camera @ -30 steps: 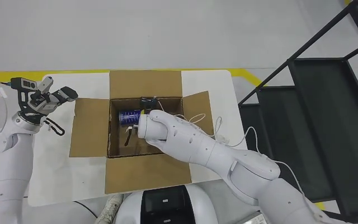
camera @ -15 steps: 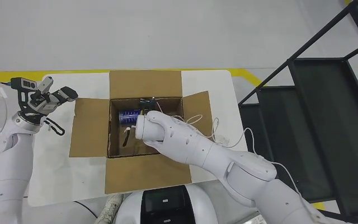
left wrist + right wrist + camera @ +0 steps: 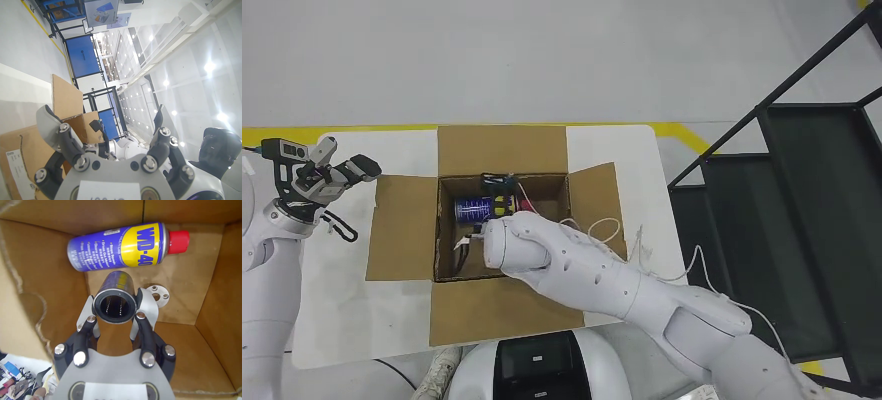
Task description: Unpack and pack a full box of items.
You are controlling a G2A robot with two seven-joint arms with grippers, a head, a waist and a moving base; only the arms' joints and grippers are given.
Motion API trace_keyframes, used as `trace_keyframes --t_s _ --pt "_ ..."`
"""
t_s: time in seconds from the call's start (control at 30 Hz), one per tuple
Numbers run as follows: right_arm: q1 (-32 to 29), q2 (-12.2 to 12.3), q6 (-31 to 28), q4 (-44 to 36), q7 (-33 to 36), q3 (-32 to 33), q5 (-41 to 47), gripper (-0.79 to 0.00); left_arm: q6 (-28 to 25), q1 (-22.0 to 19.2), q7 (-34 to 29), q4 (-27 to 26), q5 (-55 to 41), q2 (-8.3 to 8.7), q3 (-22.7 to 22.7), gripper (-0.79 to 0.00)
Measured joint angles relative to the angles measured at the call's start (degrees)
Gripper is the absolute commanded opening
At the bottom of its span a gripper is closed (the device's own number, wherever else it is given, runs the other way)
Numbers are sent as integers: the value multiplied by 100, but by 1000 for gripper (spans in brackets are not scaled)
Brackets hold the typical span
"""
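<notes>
1. Right wrist view looks down into the open cardboard box [image 3: 213, 275], where the right gripper [image 3: 115, 300] sits low between the brown walls.
2. Its two fingers are clamped on a short metal cylinder [image 3: 118, 283], one finger on each side of the black-rimmed end.
3. That hollow end faces the wrist camera, and rows of small balls line the bore.
4. The cylinder's far end points toward a blue and yellow spray can [image 3: 121, 247]; the two are near, but whether they touch I cannot tell.
5. The spray can lies on its side on the box floor along the far wall, with its red cap [image 3: 178, 241] toward a corner.
6. A round metal flange [image 3: 159, 296] with holes lies flat on the floor just beside the gripper, partly hidden behind one finger.
7. Top view shows the box in the middle of the white table [image 3: 342, 300] with all four flaps [image 3: 502, 150] folded outward.
8. The right arm [image 3: 572, 260] comes in over the near flap and dips into the box.
9. The left gripper [image 3: 347, 158] hangs well apart from the box, above the table's left edge.
10. Its fingers are spread wide with nothing between them, and the left wrist view shows a box flap beyond one finger.
</notes>
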Motion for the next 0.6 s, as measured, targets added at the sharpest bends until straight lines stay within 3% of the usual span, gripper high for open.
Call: trace_keyframes --t_s 0.2,0.6 --pt "-438 479 -1 -1271 744 482 -1021 -785 0 0 0 0 0 0 0 0" --pt "-1690 1466 -527 -3314 1208 1814 -1492 -785 0 0 0 0 0 0 0 0"
